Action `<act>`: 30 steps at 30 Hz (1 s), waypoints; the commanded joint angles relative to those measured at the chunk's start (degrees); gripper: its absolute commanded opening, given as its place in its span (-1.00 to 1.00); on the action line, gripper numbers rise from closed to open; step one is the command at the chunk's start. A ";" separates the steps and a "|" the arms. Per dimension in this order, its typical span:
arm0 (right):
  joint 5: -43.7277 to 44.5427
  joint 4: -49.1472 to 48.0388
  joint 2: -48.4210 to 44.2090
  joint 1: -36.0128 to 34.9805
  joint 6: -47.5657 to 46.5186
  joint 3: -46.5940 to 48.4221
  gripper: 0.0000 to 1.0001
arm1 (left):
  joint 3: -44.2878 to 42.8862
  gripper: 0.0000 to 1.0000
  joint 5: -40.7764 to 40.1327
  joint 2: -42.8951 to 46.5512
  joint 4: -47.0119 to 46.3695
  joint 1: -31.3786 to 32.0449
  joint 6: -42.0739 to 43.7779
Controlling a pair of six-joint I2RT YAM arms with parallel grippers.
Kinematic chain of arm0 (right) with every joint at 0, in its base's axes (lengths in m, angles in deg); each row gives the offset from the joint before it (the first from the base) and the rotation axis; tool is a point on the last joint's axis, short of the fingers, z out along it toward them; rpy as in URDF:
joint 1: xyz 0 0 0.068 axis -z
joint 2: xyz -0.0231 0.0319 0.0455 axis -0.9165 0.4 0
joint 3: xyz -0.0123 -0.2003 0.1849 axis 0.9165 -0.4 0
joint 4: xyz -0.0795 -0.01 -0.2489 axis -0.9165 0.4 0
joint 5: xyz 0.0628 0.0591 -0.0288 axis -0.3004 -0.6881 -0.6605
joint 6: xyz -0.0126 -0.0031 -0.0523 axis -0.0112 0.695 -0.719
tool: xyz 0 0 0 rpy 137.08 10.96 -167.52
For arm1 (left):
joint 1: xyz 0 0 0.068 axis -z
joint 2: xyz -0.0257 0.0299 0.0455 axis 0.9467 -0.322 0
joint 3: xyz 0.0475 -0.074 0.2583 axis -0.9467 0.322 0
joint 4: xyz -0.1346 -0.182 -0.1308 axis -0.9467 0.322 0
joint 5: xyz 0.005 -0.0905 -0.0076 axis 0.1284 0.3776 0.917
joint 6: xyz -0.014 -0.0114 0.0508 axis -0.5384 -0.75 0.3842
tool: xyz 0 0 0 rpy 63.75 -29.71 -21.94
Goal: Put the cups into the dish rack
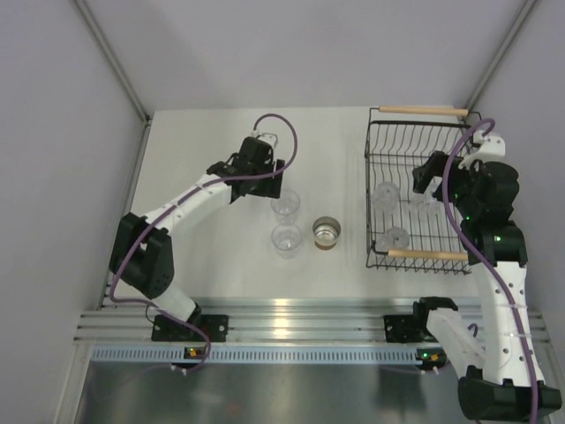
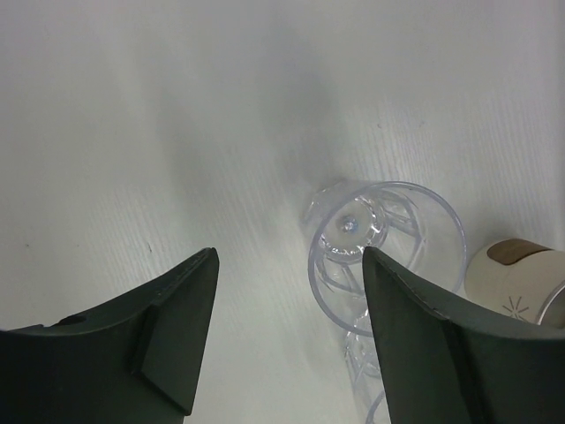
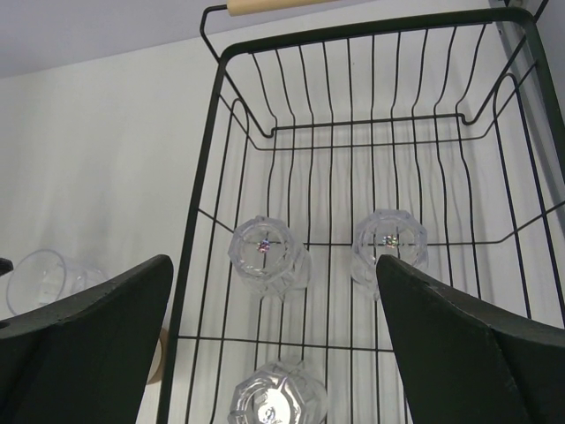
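Two clear cups (image 1: 285,205) (image 1: 286,239) stand upright mid-table with the short silver-and-tan cup (image 1: 327,232) to their right. My left gripper (image 1: 263,187) is open and empty just left of the far clear cup. In the left wrist view (image 2: 289,256) that cup (image 2: 388,238) is ahead, near the right finger, with the tan cup (image 2: 521,281) beyond. The black wire dish rack (image 1: 372,190) holds three clear cups (image 1: 386,196) (image 1: 422,201) (image 1: 395,238). My right gripper (image 1: 425,181) hovers open and empty above them (image 3: 274,265); their faceted bases (image 3: 265,252) (image 3: 388,240) (image 3: 278,405) face the wrist camera.
The rack has wooden bar handles at its far end (image 1: 422,110) and near end (image 1: 428,254). Grey walls close the table at the left, back and right. A metal rail (image 1: 291,318) runs along the near edge by the arm bases.
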 commanded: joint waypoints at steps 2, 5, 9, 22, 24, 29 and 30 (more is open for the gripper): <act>-0.59 -0.51 -0.10 -0.64 -0.83 0.14 0.99 | 1.04 0.44 -0.50 -1.94 -0.37 0.02 -0.49; -0.59 -0.51 -0.02 -0.55 -0.92 0.14 0.99 | 1.30 0.44 -0.24 -3.26 -0.37 0.20 -0.58; -0.59 -0.34 0.07 -0.55 -0.92 0.23 0.99 | 1.21 0.39 -0.76 -4.58 -0.46 0.63 -0.40; -0.41 -0.42 0.16 -0.55 -1.10 -0.13 0.99 | -0.10 -0.88 0.64 -7.92 -0.55 1.07 0.04; -0.33 -0.34 0.16 -0.55 -1.10 -0.04 0.99 | -0.10 -1.00 0.03 -7.84 -0.55 1.07 0.04; -0.32 -0.16 0.16 -0.55 -1.10 0.05 0.99 | -0.02 -1.00 -3.22 -5.65 -0.55 0.99 -0.14; -0.33 -0.07 0.07 -0.55 -1.10 0.14 0.99 | -0.02 -1.00 -5.05 -4.86 -0.55 0.99 -0.40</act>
